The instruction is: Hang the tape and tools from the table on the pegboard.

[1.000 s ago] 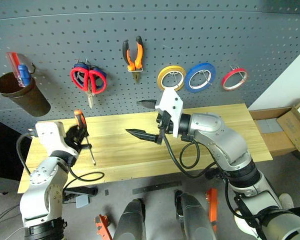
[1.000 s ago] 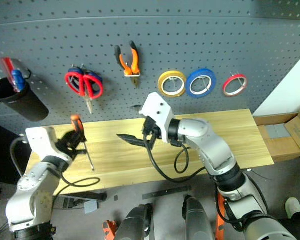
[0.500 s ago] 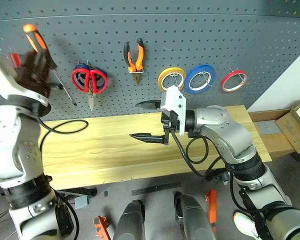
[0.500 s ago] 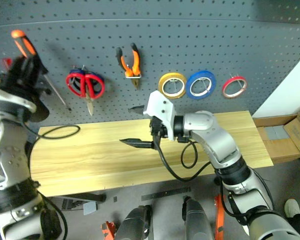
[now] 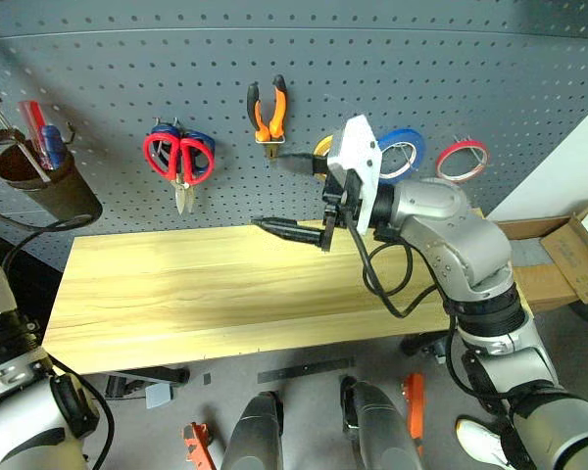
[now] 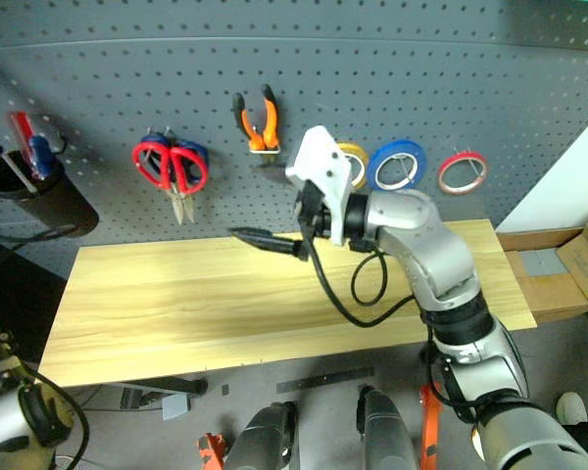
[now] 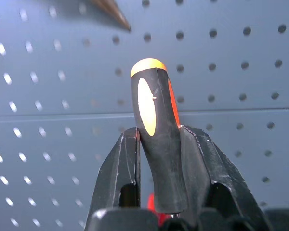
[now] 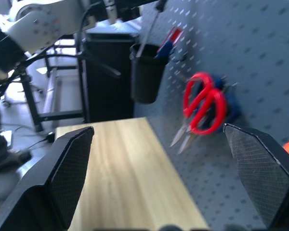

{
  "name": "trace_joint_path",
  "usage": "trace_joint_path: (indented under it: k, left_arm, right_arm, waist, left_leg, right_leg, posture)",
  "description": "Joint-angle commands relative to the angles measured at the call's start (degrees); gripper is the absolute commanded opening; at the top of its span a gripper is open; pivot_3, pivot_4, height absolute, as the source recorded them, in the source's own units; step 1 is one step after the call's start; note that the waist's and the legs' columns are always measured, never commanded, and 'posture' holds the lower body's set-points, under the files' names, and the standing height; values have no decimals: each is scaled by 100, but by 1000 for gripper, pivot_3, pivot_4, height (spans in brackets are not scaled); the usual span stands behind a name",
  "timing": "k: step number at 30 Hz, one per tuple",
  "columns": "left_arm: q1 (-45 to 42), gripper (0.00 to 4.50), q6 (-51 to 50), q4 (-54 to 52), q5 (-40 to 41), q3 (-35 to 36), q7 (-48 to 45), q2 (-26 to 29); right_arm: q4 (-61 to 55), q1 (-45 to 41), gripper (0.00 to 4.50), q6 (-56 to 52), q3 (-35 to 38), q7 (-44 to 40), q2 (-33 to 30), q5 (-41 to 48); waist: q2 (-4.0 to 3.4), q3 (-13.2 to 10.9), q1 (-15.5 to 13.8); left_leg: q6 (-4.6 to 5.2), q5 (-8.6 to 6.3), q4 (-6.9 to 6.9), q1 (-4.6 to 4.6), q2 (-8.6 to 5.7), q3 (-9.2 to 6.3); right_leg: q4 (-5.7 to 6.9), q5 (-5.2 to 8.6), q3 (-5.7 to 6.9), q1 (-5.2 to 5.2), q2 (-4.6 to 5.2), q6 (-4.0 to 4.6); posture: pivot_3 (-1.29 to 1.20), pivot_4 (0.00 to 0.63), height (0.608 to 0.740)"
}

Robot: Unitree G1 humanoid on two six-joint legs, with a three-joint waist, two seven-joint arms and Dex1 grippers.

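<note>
Delta vs a second ago: the screwdriver [image 7: 156,139] is off the bench [image 5: 225,294] and now up by the cup [image 5: 49,191] on the pegboard [image 5: 421,59], at the far left edge of the head views. Left arm has swung up and out with it. Right arm has lifted slightly, and its gripper [image 5: 294,191] now sits in front of the yellow tape ring [image 6: 353,152], partly covering it.

Left gripper [image 7: 159,159]: closed on the screwdriver's black-and-orange handle, a finger [image 7: 120,163] pressed against each side, butt end pointing up.

Right gripper: spread wide, nothing in it, pointing sideways along the pegboard just below the pliers [image 5: 267,110].

Already hanging on the pegboard: red scissors [image 5: 176,162] over the blue-handled pair, right of the cup; pliers right of those; then the yellow tape ring, blue tape ring [image 5: 404,149] and red tape ring [image 5: 461,159] in a row.

View differences: left wrist view gives the grip on the handle, which the head views cut off. Right wrist view shows the screwdriver's shaft [image 8: 148,29] slanting down into the cup, beside the scissors, with the bench below.
</note>
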State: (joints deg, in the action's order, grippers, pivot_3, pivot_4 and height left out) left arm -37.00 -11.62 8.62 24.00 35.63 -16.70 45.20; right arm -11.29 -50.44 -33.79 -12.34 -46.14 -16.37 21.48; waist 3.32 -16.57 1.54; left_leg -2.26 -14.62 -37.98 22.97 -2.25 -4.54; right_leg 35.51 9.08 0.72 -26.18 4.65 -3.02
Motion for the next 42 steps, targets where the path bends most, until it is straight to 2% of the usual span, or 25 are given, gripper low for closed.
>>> trace_joint_path:
  k: [1, 6, 17, 30, 35, 39, 40, 41, 42]
  left_arm:
    - [-347, 867, 285, -60, -39, -41, -19, 205]
    - [-535, 867, 476, 69, -163, -126, -61, 269]
    - [34, 867, 1284, 358, -752, -103, 241, 141]
    - [450, 867, 1836, 876, -1007, -141, 571, 5]
    - [460, 2498, 1960, 760, -918, -169, 588, -112]
    - [457, 4005, 1973, 707, -925, -169, 678, -174]
    - [449, 4356, 1993, 667, -925, -162, 705, -184]
    - [420, 4450, 2011, 550, -938, -168, 758, -203]
    - [385, 4450, 2007, 420, -947, -184, 801, -219]
  right_arm:
    - [-47, -123, 4500, 46, 112, 24, -2, 34]
    - [8, -194, 4500, 44, 117, 31, -9, 36]
    - [-24, -192, 4500, -10, 90, 79, 27, 54]
    - [-49, -292, 4500, -24, 229, 126, 129, 215]
    - [-4, -316, 4500, 12, 202, 113, 113, 206]
    - [30, -325, 4500, 46, 195, 77, 82, 186]
    - [39, -331, 4500, 54, 191, 70, 74, 178]
    - [47, -328, 4500, 72, 194, 54, 54, 169]
    - [49, -322, 4500, 88, 202, 39, 34, 165]
  waist:
    - [0, 0, 0]
    - [1, 0, 10]
    - [0, 1, 23]
    - [2, 2, 25]
    - [5, 11, 24]
    - [8, 23, 24]
    - [9, 24, 24]
    - [15, 166, 46]
    - [22, 406, 71]
  left_leg:
    - [0, 0, 0, 0, -1, 1]
    - [0, 0, -1, 0, -1, 4]
    - [8, -5, -7, -1, 0, 11]
    - [13, -8, -11, -3, 0, 11]
    - [12, -8, -11, -4, -1, 12]
    - [12, -8, -11, -4, 0, 12]
    - [12, -8, -12, -4, -1, 12]
    - [12, -8, -12, -4, -1, 12]
    - [-11, 6, -13, 38, 1, 26]
  right_leg:
    - [0, 0, 0, 0, 0, 0]
    - [3, 0, -2, -1, 1, 0]
    - [37, 0, -7, -17, 2, 0]
    - [45, 0, -6, -19, 4, 0]
    - [45, 0, -6, -18, 6, 0]
    - [47, 0, -5, -18, 5, 1]
    - [47, 0, -6, -18, 5, 1]
    - [47, 0, -6, -18, 6, 1]
    - [64, -4, -15, -73, 5, 3]
  posture:
    - [-11, 183, 740]
    - [-10, 188, 740]
    - [-15, 196, 740]
    - [-18, 190, 740]
    - [-15, 182, 740]
    - [-16, 179, 740]
    - [-16, 0, 740]
    - [-18, 0, 740]
    - [-18, 0, 740]
